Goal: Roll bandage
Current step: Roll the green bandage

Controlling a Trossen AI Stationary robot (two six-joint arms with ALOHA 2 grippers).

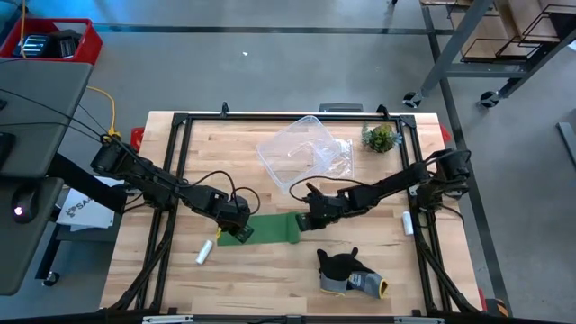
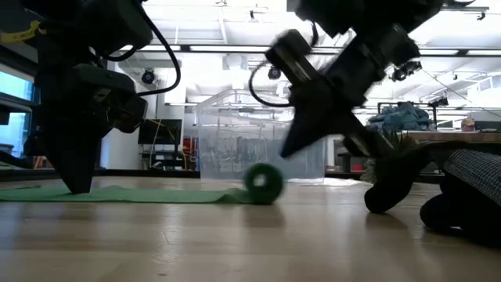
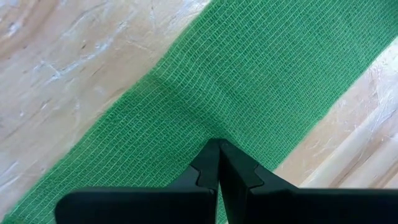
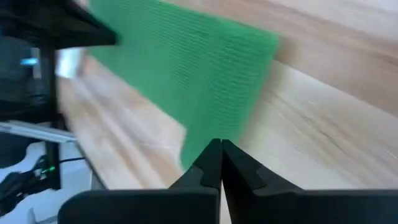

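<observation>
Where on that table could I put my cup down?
Bare wood lies in the near corner left of the white cylinder, and between the bandage and glove. It is crowded mid-table: both grippers, left and right, and the plastic container.

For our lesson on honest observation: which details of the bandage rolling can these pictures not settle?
- High view: the roll at the bandage's right end is too small for its layers to be counted.
- Low view: where the left gripper meets the strip is too dark to read.
- Right wrist view: the bandage is blurred, its weave unreadable.
</observation>
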